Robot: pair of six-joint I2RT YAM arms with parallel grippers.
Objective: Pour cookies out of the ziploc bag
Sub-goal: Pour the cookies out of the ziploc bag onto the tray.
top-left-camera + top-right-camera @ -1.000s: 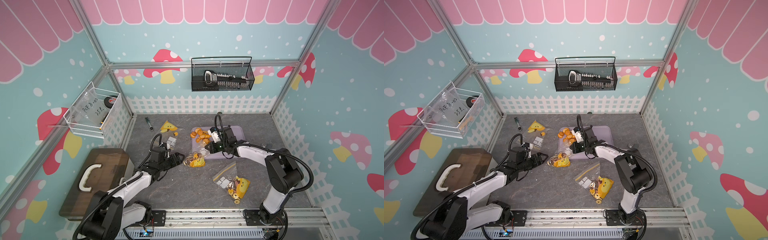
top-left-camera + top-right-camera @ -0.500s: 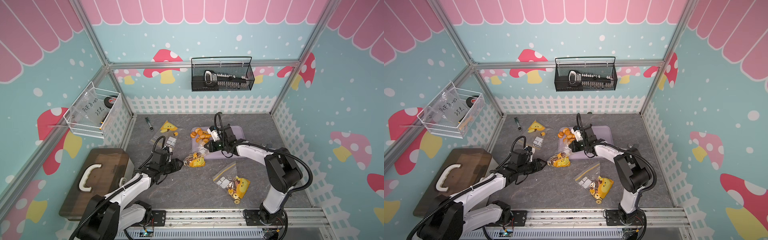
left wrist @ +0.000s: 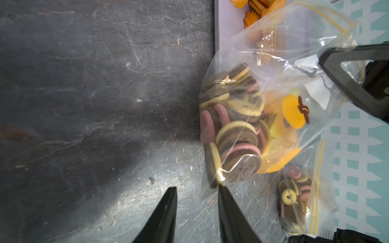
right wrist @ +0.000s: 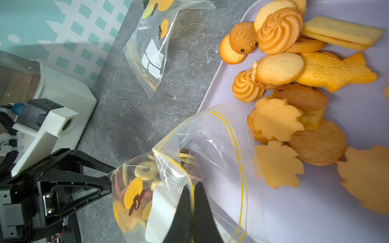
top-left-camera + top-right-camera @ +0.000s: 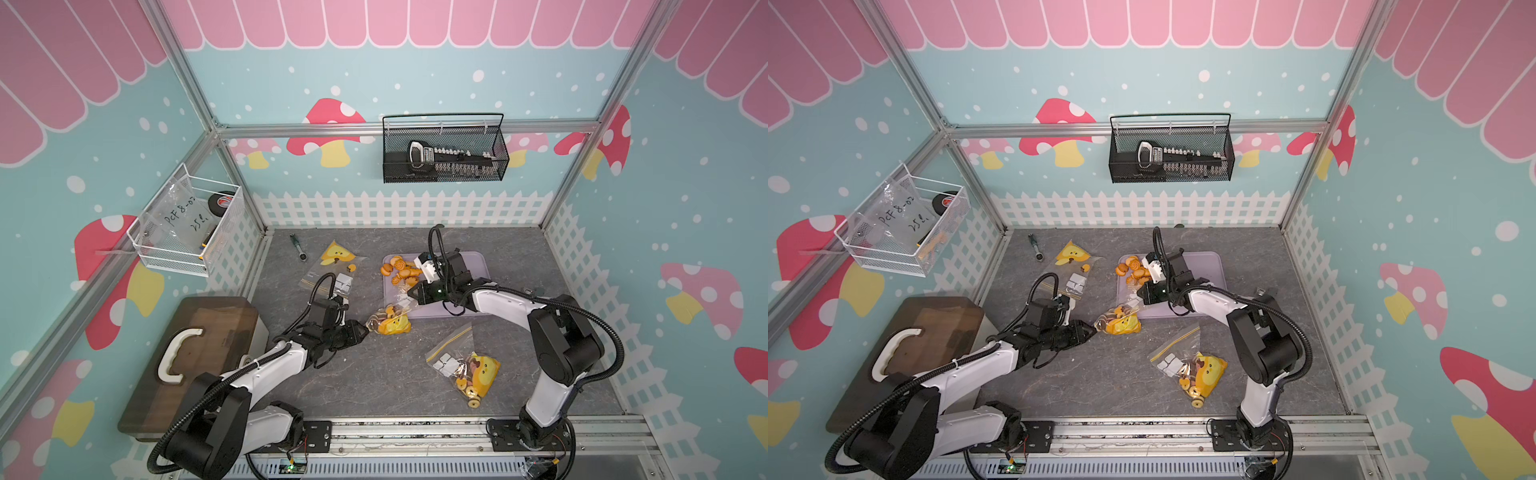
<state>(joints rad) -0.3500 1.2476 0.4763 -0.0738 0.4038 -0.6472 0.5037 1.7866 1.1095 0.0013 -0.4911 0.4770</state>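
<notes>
Left hand (image 3: 196, 188), left of the tray (image 5: 478, 266): jaws spread, a corner of the ziploc bag (image 5: 388, 322) between them, one finger touching it. The bag's body rests on the tabletop (image 5: 374, 386) at the tray's left edge, ring cookies (image 3: 233, 134) inside, its mouth over the tray. Right hand (image 4: 192, 186): pressed together on the mouth film. Open tabletop lies on the robot's side of the tray. A second filled bag (image 5: 465, 368) lies there, and a flat bag (image 5: 332, 266) left of the tray.

We are two arms, our left arm (image 5: 270, 368) and right arm (image 5: 507, 305), made of white tubes and round black joints. A ribbed black cable (image 5: 431, 245) loops along each of us. Our left pincer (image 3: 196, 189) and right pincer (image 4: 192, 189) have thin, pointed black fingers (image 3: 166, 216). Black plates (image 5: 318, 434) hold our feet.
</notes>
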